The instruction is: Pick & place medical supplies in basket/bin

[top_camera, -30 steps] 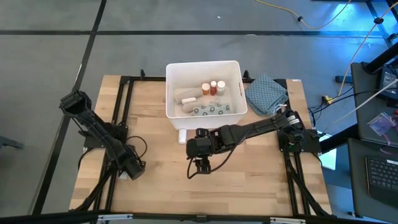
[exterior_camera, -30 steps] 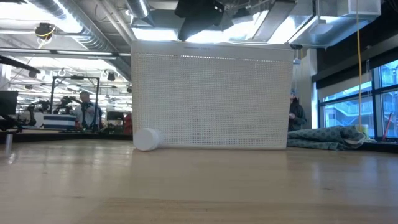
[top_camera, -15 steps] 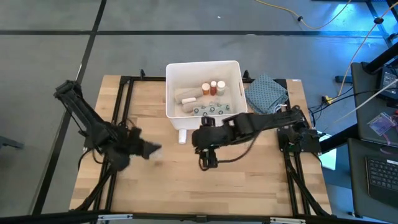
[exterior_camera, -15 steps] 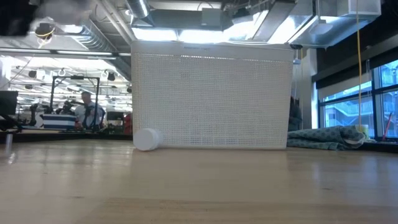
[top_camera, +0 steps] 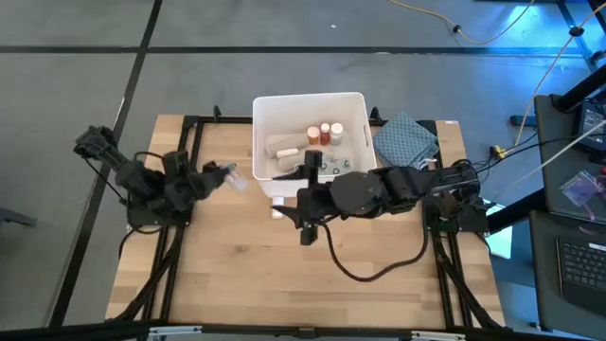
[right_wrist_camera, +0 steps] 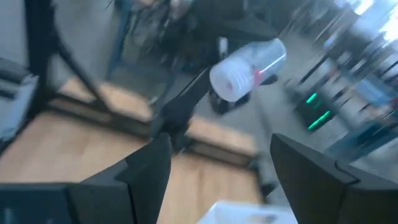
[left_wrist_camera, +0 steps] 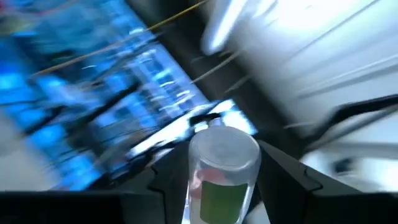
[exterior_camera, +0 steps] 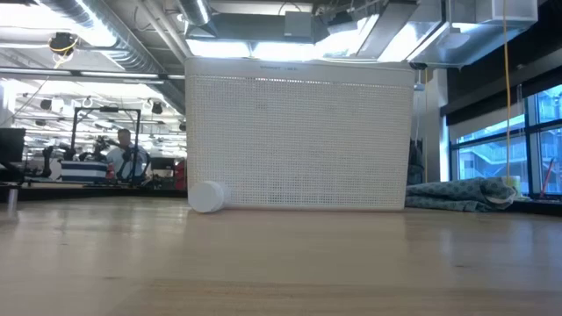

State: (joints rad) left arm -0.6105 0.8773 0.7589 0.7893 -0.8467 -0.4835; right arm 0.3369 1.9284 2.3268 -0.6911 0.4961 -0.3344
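Observation:
My left gripper (top_camera: 220, 174) hangs high over the table's left part, shut on a clear bottle (left_wrist_camera: 222, 168) with a pale cap and a green label. The bottle also shows in the right wrist view (right_wrist_camera: 249, 59). My right gripper (top_camera: 301, 201) stands open and bare (right_wrist_camera: 221, 149) just near of the white bin (top_camera: 310, 133), facing the left arm. In the bin lie beige rolls (top_camera: 284, 147), red bottles with white caps (top_camera: 325, 133) and a dotted packet (top_camera: 331, 166), partly hidden by the right arm. A small white bottle (exterior_camera: 206, 197) rests on the table against the bin's near wall. My left gripper pinches the clear bottle's body (left_wrist_camera: 194, 186) below the cap between its two fingers, one on each side. The fingers lie along the bottle, slanting a little upward, toward the table's right. The bottle is lifted clear, and its cap end (left_wrist_camera: 224, 148) sticks out past the fingertips.
A blue-grey patterned cloth (top_camera: 405, 142) lies right of the bin, seen low too (exterior_camera: 465, 193). Black frame rails (top_camera: 189, 142) run along the table's sides. Bare wood (top_camera: 284, 284) stretches over the near half. People stand in the room beyond (exterior_camera: 127, 158).
My left gripper has risen from the near left of the table with the clear bottle, gone toward the far edge, and tipped from pointing down to slanting upward. My right gripper has also risen, moved toward the bin, and tipped from pointing down to nearly level, staying open.

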